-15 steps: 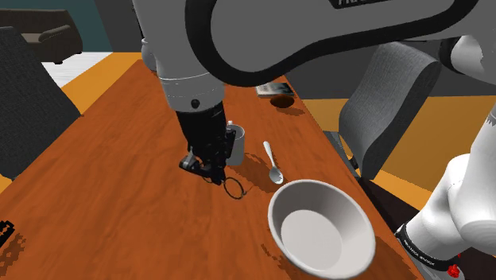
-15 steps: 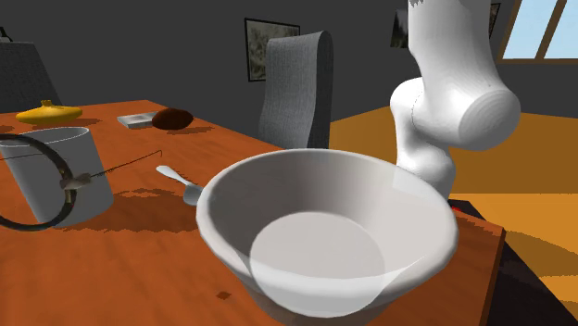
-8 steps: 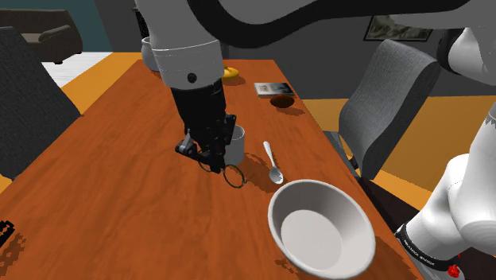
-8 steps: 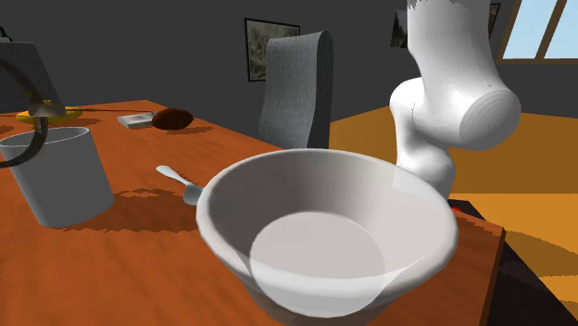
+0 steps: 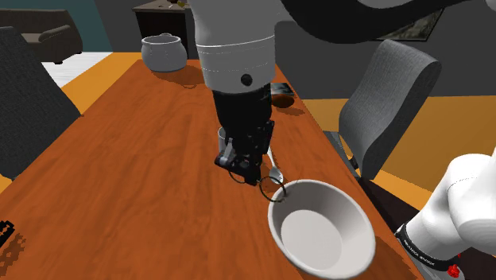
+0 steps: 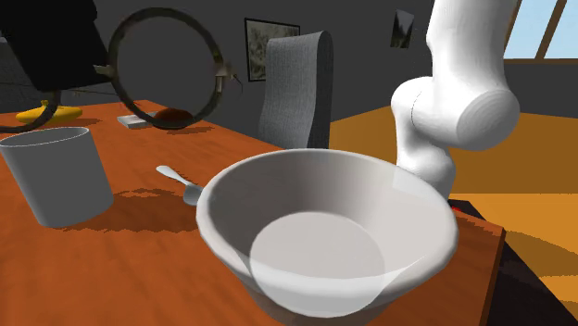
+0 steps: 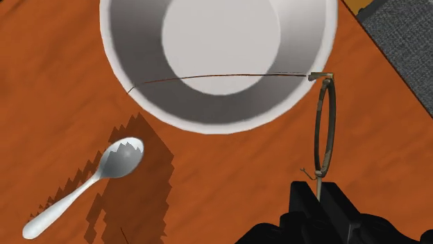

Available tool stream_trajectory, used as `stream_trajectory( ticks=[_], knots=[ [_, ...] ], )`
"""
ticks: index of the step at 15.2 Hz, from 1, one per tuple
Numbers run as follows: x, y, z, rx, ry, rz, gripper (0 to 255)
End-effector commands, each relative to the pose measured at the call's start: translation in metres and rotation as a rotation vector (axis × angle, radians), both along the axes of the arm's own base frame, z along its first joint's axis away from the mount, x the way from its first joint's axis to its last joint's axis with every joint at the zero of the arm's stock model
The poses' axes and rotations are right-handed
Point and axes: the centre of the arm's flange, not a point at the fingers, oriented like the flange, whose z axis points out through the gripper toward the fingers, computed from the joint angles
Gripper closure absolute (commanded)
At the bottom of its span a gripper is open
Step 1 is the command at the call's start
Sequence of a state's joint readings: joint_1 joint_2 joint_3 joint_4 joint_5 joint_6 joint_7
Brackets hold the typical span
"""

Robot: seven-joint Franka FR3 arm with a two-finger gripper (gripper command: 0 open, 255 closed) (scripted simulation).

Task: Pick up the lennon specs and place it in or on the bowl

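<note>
The lennon specs are thin wire glasses with round dark rims (image 6: 215, 72). My gripper (image 5: 248, 165) is shut on them near the bridge. They are held in the air above the table, and one lens ring (image 5: 272, 189) hangs just over the near rim of the white bowl (image 5: 350, 208). In the wrist view, the fingers (image 7: 318, 188) clasp the frame. One ring (image 7: 318, 125) stands on edge beside the bowl (image 7: 139, 41), and a thin temple arm (image 7: 215, 76) reaches across the bowl's opening. The bowl (image 6: 222, 181) has nothing inside it.
A metal spoon (image 7: 90, 184) lies on the wooden table next to the bowl. A grey mug (image 6: 60, 171) stands behind the gripper. Farther back are a grey pot (image 5: 163, 52), a yellow object (image 6: 46, 113) and a dark brown object (image 6: 171, 119). A grey chair (image 5: 389, 95) stands beside the table.
The arm has lifted the specs off the table beside the mug. It has carried them toward the shoulder view's right, up to the bowl's rim.
</note>
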State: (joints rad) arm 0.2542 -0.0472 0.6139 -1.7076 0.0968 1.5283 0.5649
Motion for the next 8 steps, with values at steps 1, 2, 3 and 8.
stream_trajectory(
  ticks=[1, 2, 3, 8],
  knots=[
    [-0.026, -0.007, 0.000, 0.000, 0.000, -0.001, 255],
    [-0.038, -0.011, 0.000, 0.000, 0.000, -0.001, 255],
    [-0.051, -0.015, 0.001, 0.000, 0.000, -0.001, 255],
    [-0.113, -0.036, 0.004, 0.000, 0.000, -0.001, 255]
  ],
)
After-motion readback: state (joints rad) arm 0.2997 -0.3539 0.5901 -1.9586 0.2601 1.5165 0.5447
